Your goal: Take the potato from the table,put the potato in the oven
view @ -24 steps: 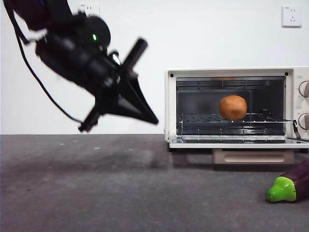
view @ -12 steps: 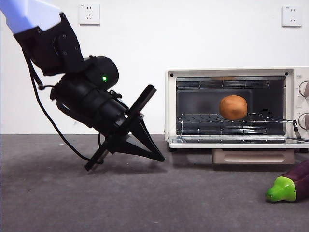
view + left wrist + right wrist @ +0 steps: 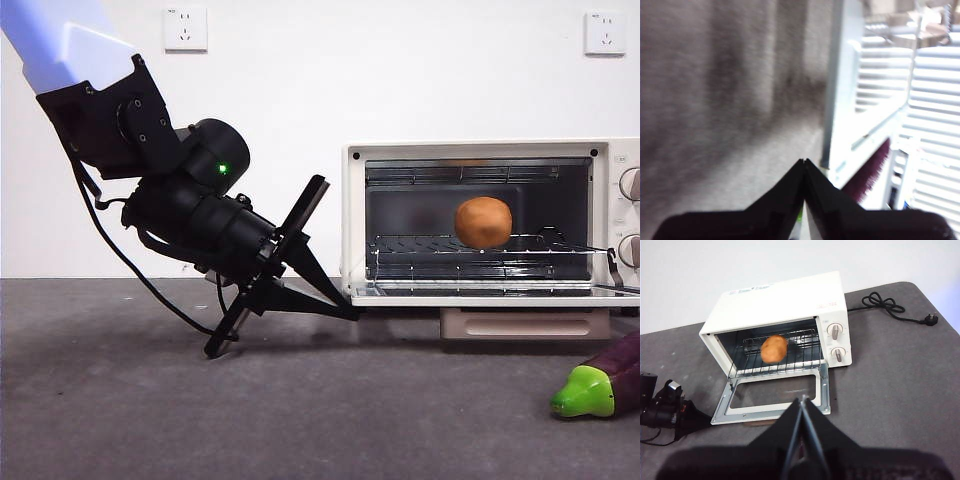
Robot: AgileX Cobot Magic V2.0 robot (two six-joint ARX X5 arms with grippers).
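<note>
Potato (image 3: 483, 222) rests on the oven (image 3: 480, 150) rack; left gripper (image 3: 345, 312), jaws closed and empty, has dropped to the open door's corner, right gripper (image 3: 802, 405) closed overhead.

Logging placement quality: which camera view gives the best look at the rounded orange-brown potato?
The front view: the rounded orange-brown potato sits large and sharp on the wire rack inside the cream-white toaster oven. The right wrist view shows the potato smaller, from above. The left wrist view is blurred and shows no potato.

A purple eggplant (image 3: 603, 384) with a green cap lies low; two wall sockets (image 3: 187, 28) sit high behind
</note>
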